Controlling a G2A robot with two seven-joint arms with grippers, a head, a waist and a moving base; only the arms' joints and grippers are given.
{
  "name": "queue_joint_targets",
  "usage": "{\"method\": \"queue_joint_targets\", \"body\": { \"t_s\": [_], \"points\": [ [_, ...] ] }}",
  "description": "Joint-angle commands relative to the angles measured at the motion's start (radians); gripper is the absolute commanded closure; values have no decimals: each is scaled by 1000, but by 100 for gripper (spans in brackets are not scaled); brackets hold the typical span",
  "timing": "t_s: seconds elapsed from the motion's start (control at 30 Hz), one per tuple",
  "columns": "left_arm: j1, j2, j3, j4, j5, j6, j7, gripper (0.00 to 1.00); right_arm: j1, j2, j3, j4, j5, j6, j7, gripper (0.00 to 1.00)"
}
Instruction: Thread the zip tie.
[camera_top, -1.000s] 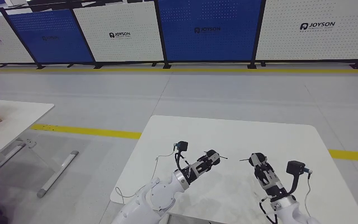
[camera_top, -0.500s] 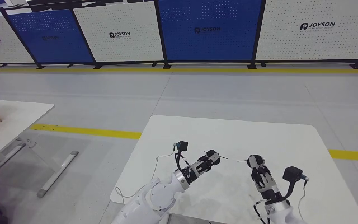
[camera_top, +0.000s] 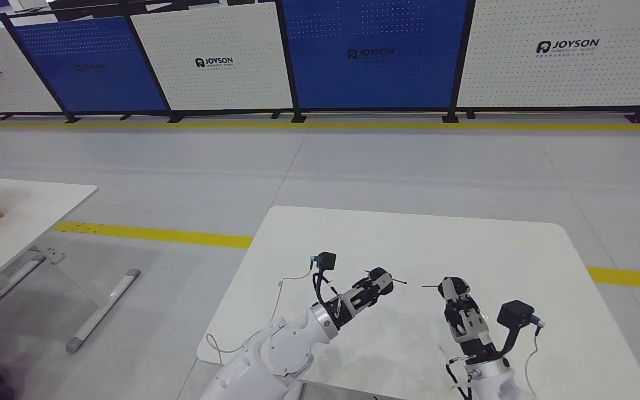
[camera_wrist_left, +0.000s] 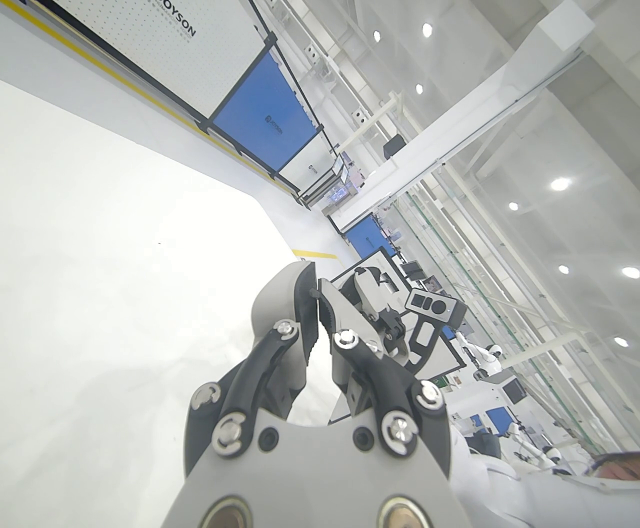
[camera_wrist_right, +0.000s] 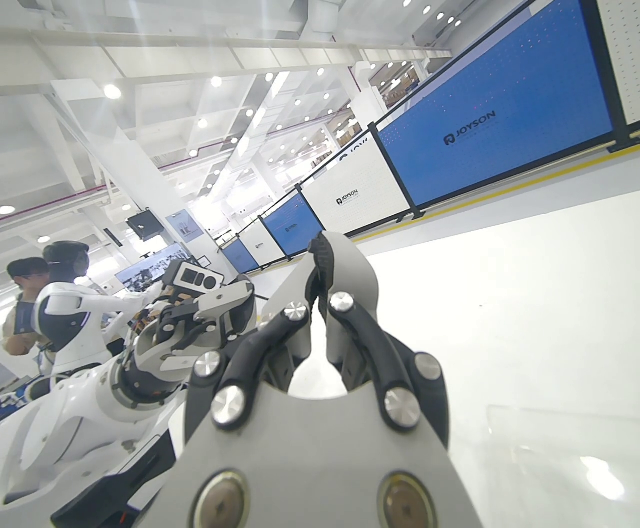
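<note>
Over the white table (camera_top: 420, 235) my left gripper (camera_top: 383, 277) is shut, and a thin black end of the zip tie (camera_top: 399, 281) pokes out of its tip toward the other arm. My right gripper (camera_top: 450, 288) faces it from a short way off, also shut, with another thin black zip tie end (camera_top: 430, 287) pointing back. A small gap separates the two ends. In the left wrist view the left gripper (camera_wrist_left: 316, 291) pinches a tiny black nub. The right gripper (camera_wrist_right: 317, 248) has its pads pressed together, and the tie itself is hidden there.
A clear plastic tray (camera_wrist_right: 555, 440) lies on the table near the right arm. Another white table (camera_top: 35, 205) stands off to the left across the floor. Blue and white panels (camera_top: 375, 55) line the back.
My right gripper has shifted a little leftward, bringing its zip tie end closer to the left gripper. The left arm has stayed still.
</note>
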Motion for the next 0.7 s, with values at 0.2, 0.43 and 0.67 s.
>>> {"method": "queue_joint_targets", "body": {
  "t_s": [0.2, 0.43, 0.67],
  "points": [
    [0, -5, 10, -7, 2, 58, 23, 100, 0, 0, 0, 0, 0, 0, 0, 100],
    [-2, -6, 11, -7, 4, 62, 24, 100, 0, 0, 0, 0, 0, 0, 0, 100],
    [-2, -6, 11, -7, 4, 62, 24, 100, 5, -8, -13, 7, 0, -2, 24, 100]
  ]
}}
